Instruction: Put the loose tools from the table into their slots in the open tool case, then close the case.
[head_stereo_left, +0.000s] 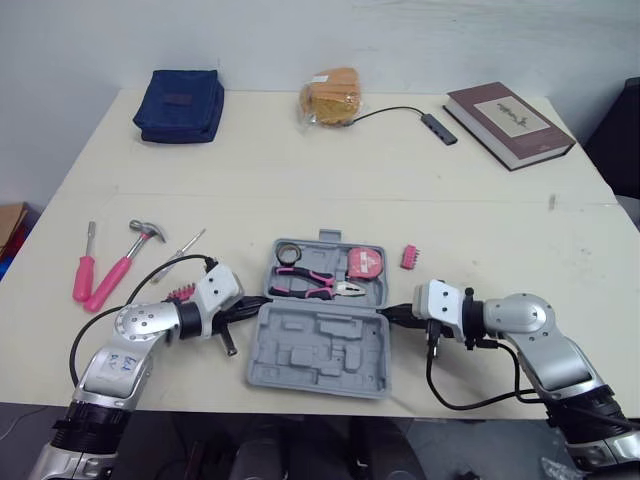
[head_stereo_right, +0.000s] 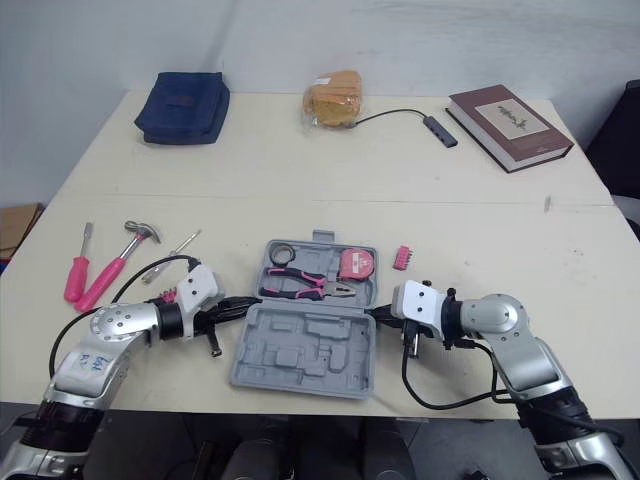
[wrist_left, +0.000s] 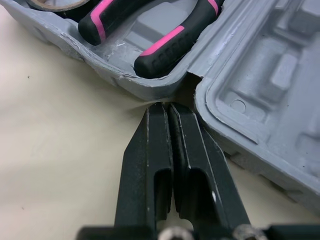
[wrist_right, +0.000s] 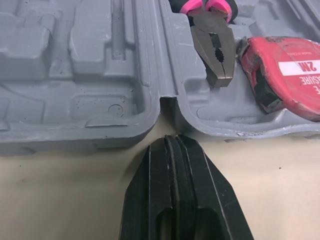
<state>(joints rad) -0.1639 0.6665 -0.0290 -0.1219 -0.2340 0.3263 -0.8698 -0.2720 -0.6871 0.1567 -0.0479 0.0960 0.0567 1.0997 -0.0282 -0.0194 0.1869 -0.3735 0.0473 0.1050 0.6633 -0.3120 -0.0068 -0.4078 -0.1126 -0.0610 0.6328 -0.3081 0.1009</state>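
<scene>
While hammer (head_stereo_left: 120, 268) and screwdriver (head_stereo_left: 84, 266) are lying loose in the head views, wrist views are showing left gripper (wrist_left: 167, 107) and right gripper (wrist_right: 170, 140) pressed closed, empty, at hinge ends of the tool case (head_stereo_left: 318, 355).

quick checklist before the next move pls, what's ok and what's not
1. Grey plastic tool case open: ok.
2. Left gripper shut, empty, at case hinge: ok.
3. Right gripper likewise, opposite side: ok.
4. Pink-handled hammer slotted: not ok, on table left of case.
5. Pink-handled screwdriver slotted: not ok, beside hammer.
6. Small pink bit holder slotted: not ok, right of case.
</scene>
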